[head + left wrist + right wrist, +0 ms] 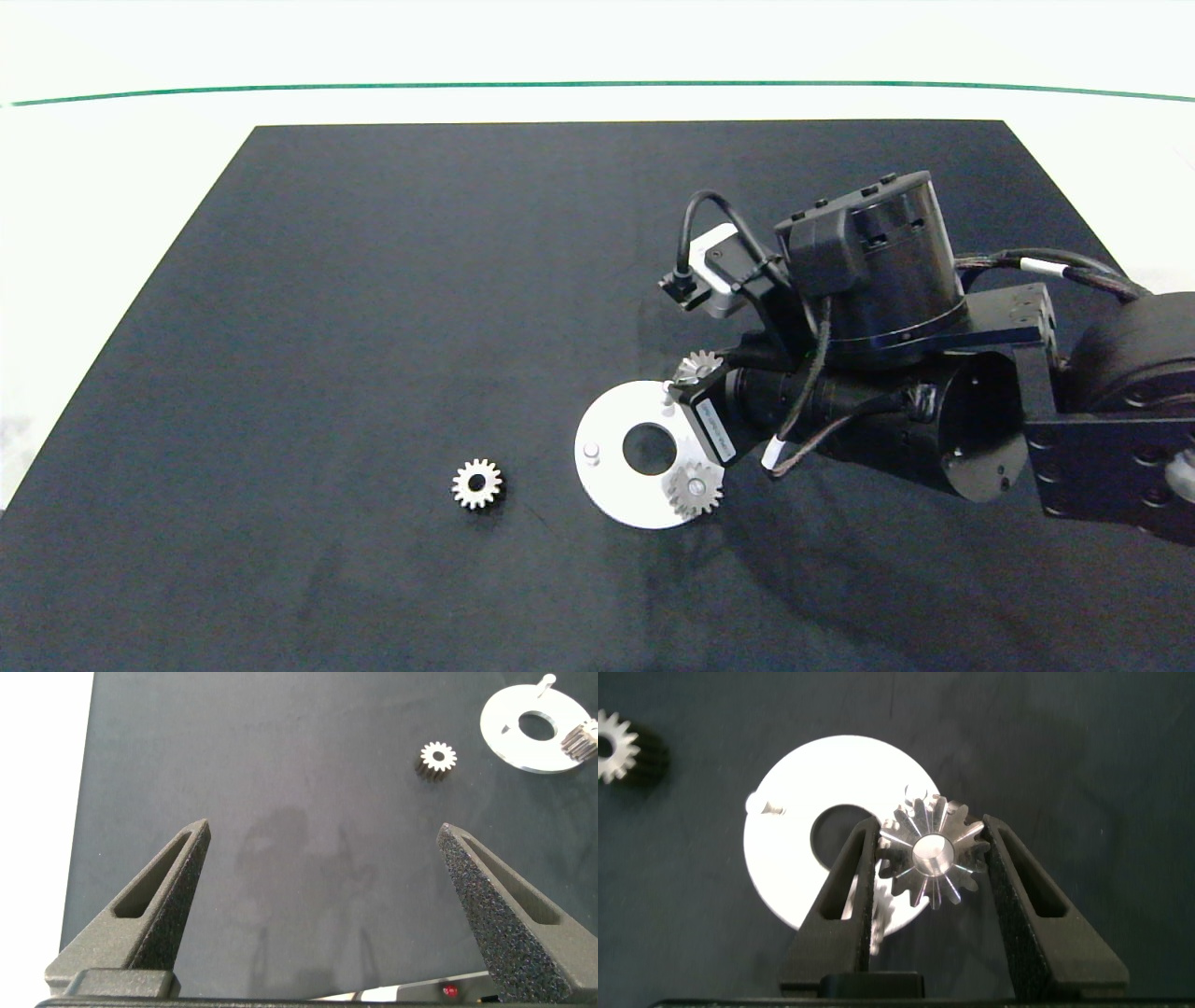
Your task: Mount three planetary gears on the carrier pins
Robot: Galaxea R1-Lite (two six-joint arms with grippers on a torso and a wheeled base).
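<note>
Second gear poised over its pin — one seated, one loose on the mat

The right gripper (929, 854) is clenched on a planetary gear (931, 851), carried just above the white carrier disc (609, 471) beside the far pin (667, 386) — its bore probably wants centring there, axis upright. One gear (695, 488) sits on the disc's near edge; the left pin (590, 451) stands bare. Well left on the open black mat (373, 308) lies the third gear (477, 483), nearer the left gripper (322, 905), spread wide and idle.
</note>
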